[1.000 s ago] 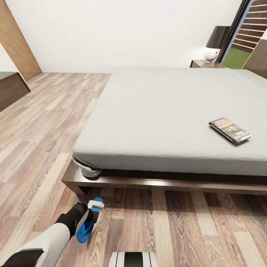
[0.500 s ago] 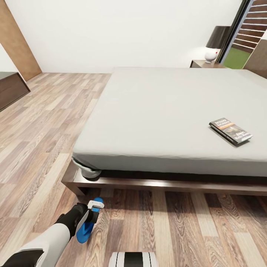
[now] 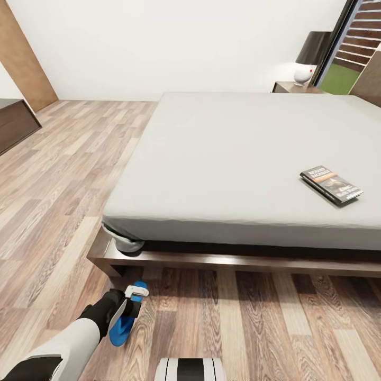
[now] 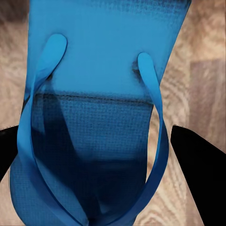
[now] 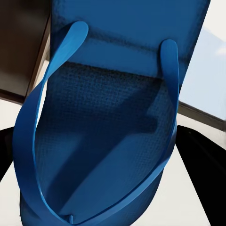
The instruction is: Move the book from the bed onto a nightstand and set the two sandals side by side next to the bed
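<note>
Head view places the left gripper (image 3: pixel 128 306) closed across one blue sandal (image 3: pixel 123 323) just off the bed (image 3: pixel 238 159) corner (book (image 3: pixel 331 185) on the mattress); the flat, light, flexible sole suits a mid-sole pinch.

The book (image 3: pixel 332 185) lies on the bed (image 3: pixel 238 159) toward its right; a nightstand (image 3: pixel 296 87) stands behind the bed

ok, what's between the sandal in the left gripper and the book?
Head view: from the sandal in the left gripper, a strip of wood floor, the bed frame edge, then bare grey mattress up to the book.
</note>
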Controlling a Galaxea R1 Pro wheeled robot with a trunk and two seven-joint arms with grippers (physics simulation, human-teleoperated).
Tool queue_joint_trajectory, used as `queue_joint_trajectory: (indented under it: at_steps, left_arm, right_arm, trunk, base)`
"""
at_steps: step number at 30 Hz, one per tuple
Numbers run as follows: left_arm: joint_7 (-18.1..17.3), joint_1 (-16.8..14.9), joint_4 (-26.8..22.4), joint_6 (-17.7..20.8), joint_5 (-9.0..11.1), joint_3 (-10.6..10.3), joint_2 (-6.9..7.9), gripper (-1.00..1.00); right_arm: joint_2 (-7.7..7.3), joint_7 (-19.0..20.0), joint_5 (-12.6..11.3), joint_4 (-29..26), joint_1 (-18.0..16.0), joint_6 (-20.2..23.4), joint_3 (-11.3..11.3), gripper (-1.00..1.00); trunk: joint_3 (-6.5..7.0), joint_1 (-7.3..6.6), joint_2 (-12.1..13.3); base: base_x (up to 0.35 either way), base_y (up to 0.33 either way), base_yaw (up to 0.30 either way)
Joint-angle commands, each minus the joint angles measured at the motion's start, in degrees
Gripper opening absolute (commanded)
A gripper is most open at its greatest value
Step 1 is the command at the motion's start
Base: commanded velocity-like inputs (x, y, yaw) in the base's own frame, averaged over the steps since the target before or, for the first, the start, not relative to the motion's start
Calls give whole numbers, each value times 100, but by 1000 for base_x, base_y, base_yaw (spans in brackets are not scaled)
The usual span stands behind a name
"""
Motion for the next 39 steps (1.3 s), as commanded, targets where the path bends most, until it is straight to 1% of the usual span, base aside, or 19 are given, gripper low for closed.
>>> queue_joint_trajectory:
  at_steps: [1, 7, 13, 20, 26, 34, 37, 39]
  left_arm:
    - [-48, 0, -13, 29, -62, 28, -3, -100]
    - [-45, 0, -14, 26, -63, 29, -2, -100]
    - [-42, 0, -14, 28, -68, 28, -3, -100]
    - [-41, -15, -35, 0, -62, 24, 4, -100]
    - [-47, -17, -167, -149, -55, 27, 5, -100]
    - [-56, -18, -255, -400, -52, 37, -1, -100]
    - [-53, -18, -280, -544, -52, 37, 0, -100]
    - [-52, -20, -285, -575, -52, 37, -2, -100]
  right_arm:
    - [2, -20, 1, -10, 1, 60, -16, -100]
    - [-8, -31, -3, -10, 2, 55, -22, -100]
    - [-33, -75, -26, -58, 104, 40, -46, -100]
    - [-35, -128, -22, -93, 145, -293, -51, -100]
    - [-49, -125, -25, -89, 180, -351, -58, -100]
    - [-60, -91, -26, -73, 222, -351, -60, -100]
    - [-60, -85, -27, -65, 227, -347, -60, -100]
    - [-57, -84, -27, -63, 228, -346, -60, -100]
  trunk:
    - [-27, 1, -3]
    - [-160, 17, -11]
    - [-293, 32, -19]
    - [-448, 50, -29]
    - [-581, 66, -37]
    - [-581, 66, -37]
    - [-647, 73, -41]
    - [-691, 79, -43]
  base:
    - [0, 0, 0]
    - [0, 0, 0]
    - [0, 0, 0]
    - [0, 0, 0]
    - [0, 0, 0]
    - [0, 0, 0]
    - [0, 0, 0]
    - [0, 0, 0]
